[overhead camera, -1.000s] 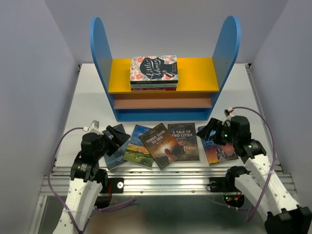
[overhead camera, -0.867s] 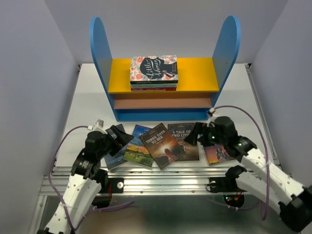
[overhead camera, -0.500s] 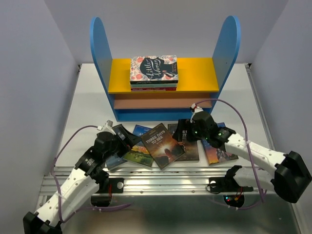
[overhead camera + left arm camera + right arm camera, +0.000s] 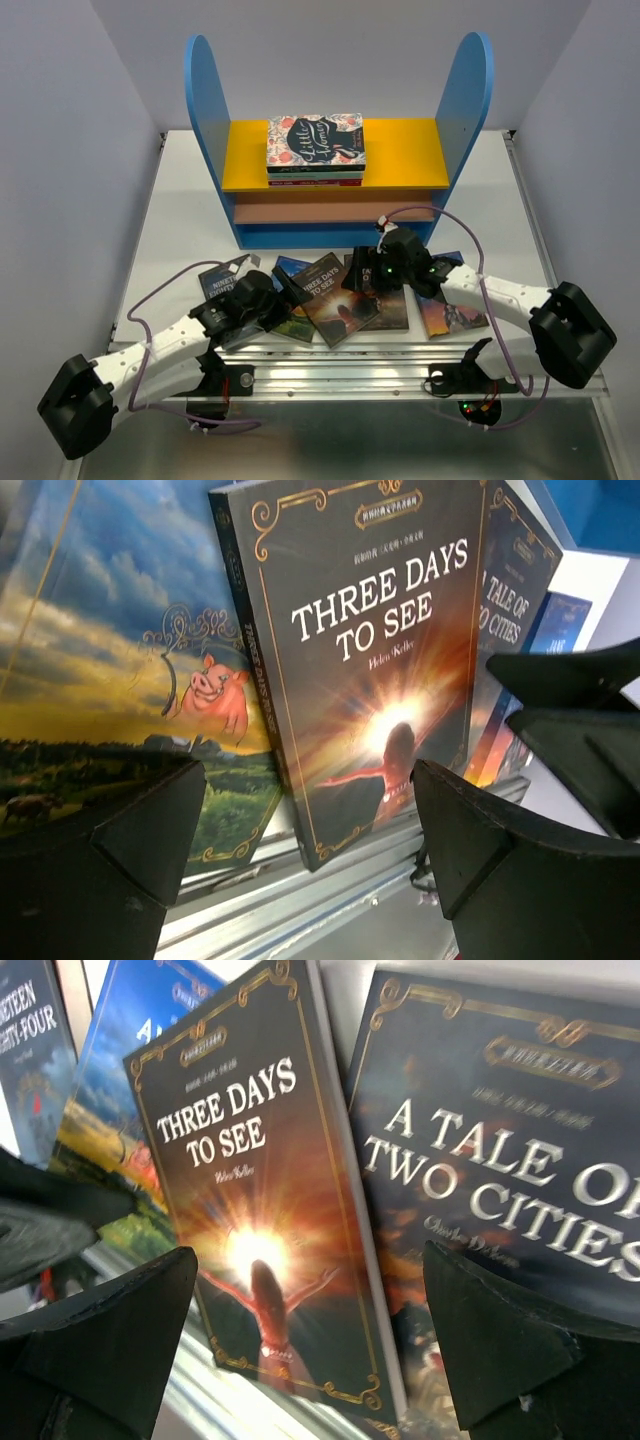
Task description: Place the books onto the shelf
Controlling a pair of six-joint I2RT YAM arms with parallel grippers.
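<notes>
Five books (image 4: 455,312) lie flat in a row on the bench (image 4: 180,215), just in front of the shelf (image 4: 405,150). Left gripper (image 4: 272,296) and right gripper (image 4: 366,270) are both open wide and empty. They sit low on either side of Three Days to See (image 4: 333,300).

Shelf (image 4: 207,110): upright at 12 o'clock; rounded blue side panels, yellow upper board, pinkish lower board.
Books (image 4: 286,320): five thin paperbacks, flat, face up, overlapping row at shelf's 6 o'clock.
Three Days to See (image 4: 333,298): tilted, overlapping both neighbours.
</notes>
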